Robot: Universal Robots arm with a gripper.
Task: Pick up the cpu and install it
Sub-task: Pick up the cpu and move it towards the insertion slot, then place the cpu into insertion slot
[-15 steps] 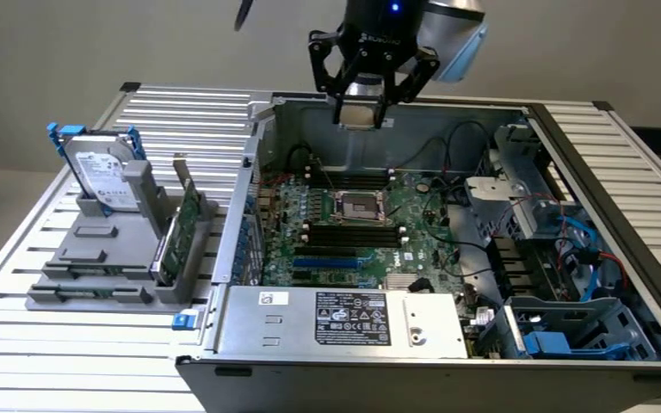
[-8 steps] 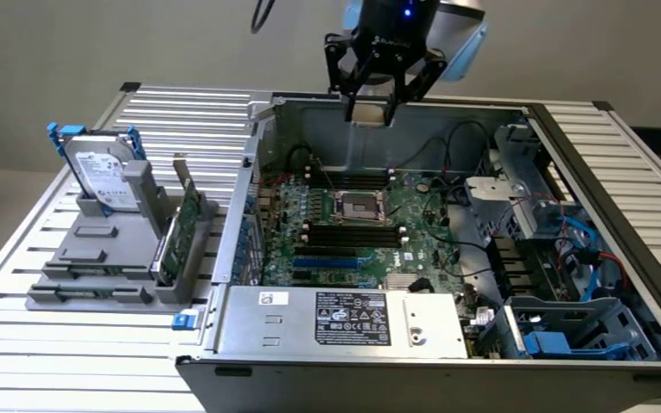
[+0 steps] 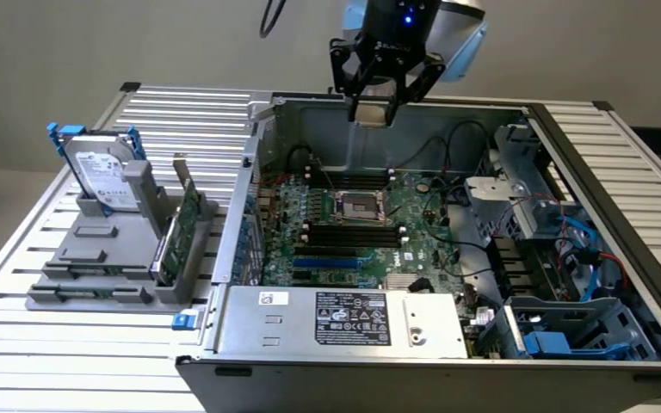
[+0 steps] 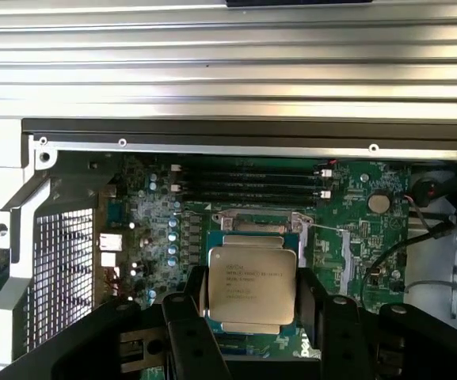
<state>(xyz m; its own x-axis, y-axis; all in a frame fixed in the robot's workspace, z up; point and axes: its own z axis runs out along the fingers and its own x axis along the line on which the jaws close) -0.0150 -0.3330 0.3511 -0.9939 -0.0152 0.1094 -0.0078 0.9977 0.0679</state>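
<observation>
- One slatted metal table [image 3: 66, 361] carries the case and everything beside it.
- One open case [image 3: 423, 387] lies on its side, its inside facing up.
- One green motherboard [image 3: 423, 232] covers the floor of the case.
- One grey stand [image 3: 101, 258] sits outside the case, on the exterior view's left. It holds one hard drive [image 3: 101, 176] upright and one green card [image 3: 182, 228] on edge.
- One gripper [image 3: 373, 116] hangs above the case, over the motherboard. Its two black fingers [image 4: 188, 317] are closed on the cpu.
- One socket [image 3: 363, 206] sits open near the middle of the case, on the motherboard.
- One cpu [image 4: 252, 285] is pinched by opposite edges, metal top toward the wrist camera, high above the case floor. In the wrist view it is in line with the socket.
</observation>
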